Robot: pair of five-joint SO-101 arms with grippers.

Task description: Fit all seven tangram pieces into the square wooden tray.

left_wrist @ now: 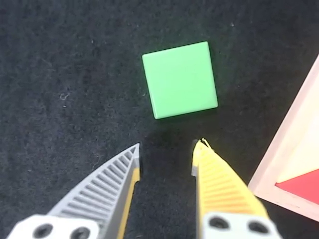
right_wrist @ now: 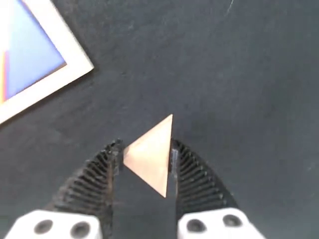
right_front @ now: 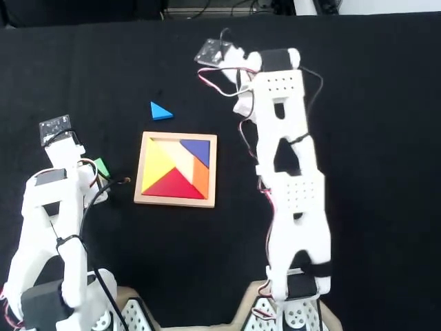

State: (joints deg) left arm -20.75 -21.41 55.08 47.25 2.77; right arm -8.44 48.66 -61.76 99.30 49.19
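The square wooden tray (right_front: 176, 201) lies mid-table with yellow, red, orange and dark blue pieces fitted inside. A green square piece (left_wrist: 180, 79) lies flat on the black cloth just ahead of my left gripper (left_wrist: 168, 148), which is open and empty; the green square (right_front: 101, 166) sits left of the tray. My right gripper (right_wrist: 144, 147) is shut on a small pale triangle (right_wrist: 149, 155), held above the cloth near a tray corner (right_wrist: 75, 69). A light blue triangle (right_front: 160, 111) lies loose behind the tray.
The tray's edge (left_wrist: 294, 159) runs close beside my left gripper's yellow finger (left_wrist: 219, 184). The right arm (right_front: 286, 158) stretches along the tray's right side. Black cloth covers the table around the tray.
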